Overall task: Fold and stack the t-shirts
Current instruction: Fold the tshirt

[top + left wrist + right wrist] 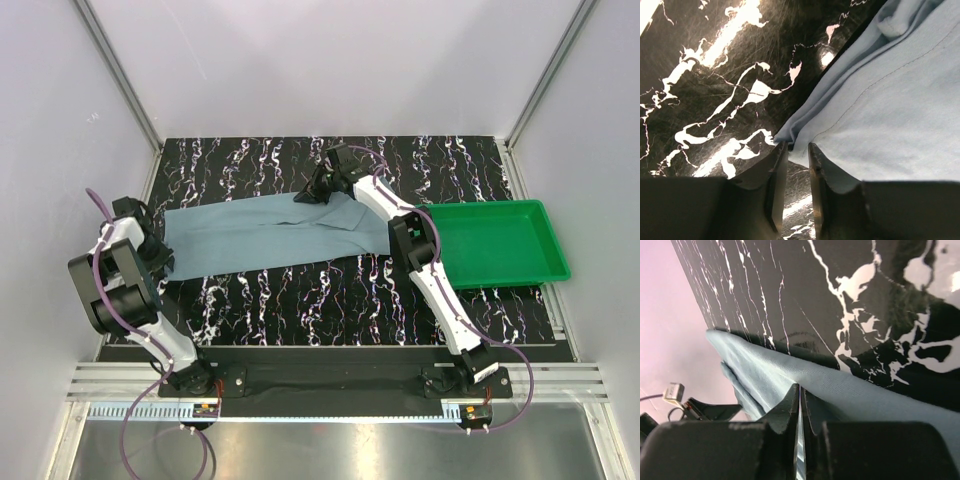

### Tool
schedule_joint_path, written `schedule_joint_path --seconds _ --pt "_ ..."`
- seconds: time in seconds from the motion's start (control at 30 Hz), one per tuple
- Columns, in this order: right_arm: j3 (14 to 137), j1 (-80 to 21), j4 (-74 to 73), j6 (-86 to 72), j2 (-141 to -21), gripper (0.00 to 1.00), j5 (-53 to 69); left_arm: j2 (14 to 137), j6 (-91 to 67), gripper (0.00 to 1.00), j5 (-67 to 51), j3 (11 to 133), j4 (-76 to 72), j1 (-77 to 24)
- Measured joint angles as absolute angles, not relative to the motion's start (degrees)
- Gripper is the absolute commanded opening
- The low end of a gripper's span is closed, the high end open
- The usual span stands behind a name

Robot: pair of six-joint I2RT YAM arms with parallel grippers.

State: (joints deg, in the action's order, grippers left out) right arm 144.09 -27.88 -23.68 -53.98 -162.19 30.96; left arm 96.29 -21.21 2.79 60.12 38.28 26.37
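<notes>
A: Shirt [265, 232], position?

B: Flat on the table [330, 300], a long band left of centre. Right gripper [801, 396] is clamped tight on a fold at the shirt's back long edge, right of its middle. Left gripper [797, 151] straddles the left hem with its jaws a narrow gap apart. Can't tell if it bites.

A: Handling?

B: Probably light and limp. It will sag and crease, and won't hold a shape. Nothing to break. Best taken at hems or corners, at two points well apart, and kept taut.
</notes>
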Motion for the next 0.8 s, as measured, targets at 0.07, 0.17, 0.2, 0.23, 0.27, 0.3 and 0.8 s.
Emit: schedule_joint_path --seconds 0.07,0.17,0.2,0.23,0.27,0.3,0.8 --pt "144.09 -27.75 -23.7 -55.35 -162.19 0.09 30.79 96.42 -21.21 0.29 2.83 60.31 38.24 26.37" --pt "143.98 -27.68 -23.81 -56.88 -162.19 0.09 30.61 96.44 -20.97 0.4 3.49 60.38 38.26 26.37" --pt "143.98 -27.68 -23.83 -57.14 -162.19 0.09 30.57 96.44 -20.97 0.46 3.84 60.38 38.28 26.37" --pt "143.98 -27.68 -23.83 -57.32 -162.19 0.09 30.57 96.4 -20.93 0.46 4.1 60.38 38.28 26.37" --pt "143.98 -27.68 -23.86 -57.47 -162.19 0.09 30.52 96.29 -20.91 0.47 4.47 60.38 38.28 26.37" --pt "143.98 -27.68 -23.86 -57.52 -162.19 0.09 30.52 96.12 -20.86 0.48 4.8 60.38 38.3 26.37" --pt "143.83 -27.64 -23.86 -58.06 -162.19 0.08 30.5 96.88 -20.73 0.37 4.45 60.66 36.91 26.37"
